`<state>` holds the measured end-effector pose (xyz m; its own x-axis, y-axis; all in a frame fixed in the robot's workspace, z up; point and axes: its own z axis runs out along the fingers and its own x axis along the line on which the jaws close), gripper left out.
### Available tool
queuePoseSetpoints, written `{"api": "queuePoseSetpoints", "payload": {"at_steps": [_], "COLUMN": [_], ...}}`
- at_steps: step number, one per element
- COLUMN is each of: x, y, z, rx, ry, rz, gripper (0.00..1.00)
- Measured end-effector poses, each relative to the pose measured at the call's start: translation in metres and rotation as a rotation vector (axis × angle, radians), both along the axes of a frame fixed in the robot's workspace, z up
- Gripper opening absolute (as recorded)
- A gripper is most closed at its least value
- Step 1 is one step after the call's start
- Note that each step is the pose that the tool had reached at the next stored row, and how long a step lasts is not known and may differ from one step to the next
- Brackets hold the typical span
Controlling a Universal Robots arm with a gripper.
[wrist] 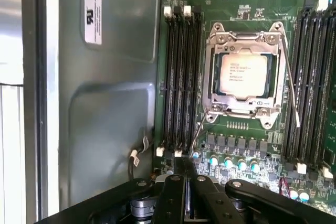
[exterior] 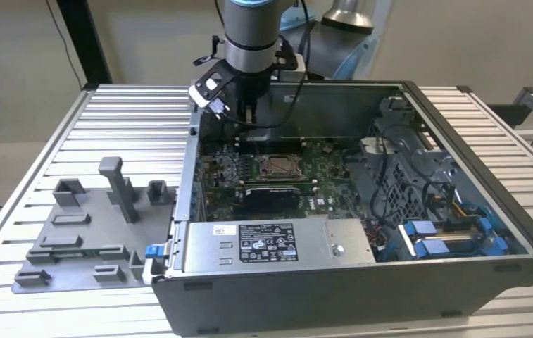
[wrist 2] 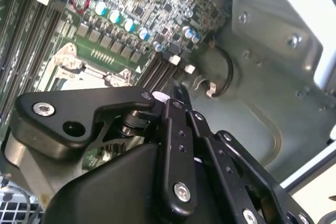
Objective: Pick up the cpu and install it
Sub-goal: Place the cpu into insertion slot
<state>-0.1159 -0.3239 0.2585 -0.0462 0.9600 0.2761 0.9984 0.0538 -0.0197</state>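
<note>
The cpu, a small square chip with a pale silver top, lies flat inside the metal socket frame on the green motherboard. In the exterior view the socket sits mid-board inside the open computer case. My gripper hangs over the board on the far side of the socket, towards the case's far wall and apart from the chip. Its black fingers are closed together with nothing between them. In the second wrist view the gripper points at the memory slots beside the socket.
Thin wire levers run along the socket's sides. Memory slots flank it, with the case's grey wall just beyond. A power supply fills the case's near side, with blue drive parts to the exterior view's right. Grey fixture blocks stand outside on the slatted table.
</note>
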Motion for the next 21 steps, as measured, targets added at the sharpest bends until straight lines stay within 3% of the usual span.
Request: {"api": "queuePoseSetpoints", "payload": {"at_steps": [9,16,21], "x": [0.0148,0.0314,0.0317], "y": [0.0000,0.0000,-0.0001], "z": [0.0035,0.0043,0.0042], "rx": [0.0150,0.0291,0.0352], "ry": [-0.0004,-0.0003,-0.0016], "rz": [0.001,0.001,0.001], "gripper": [0.00,0.00,0.00]}}
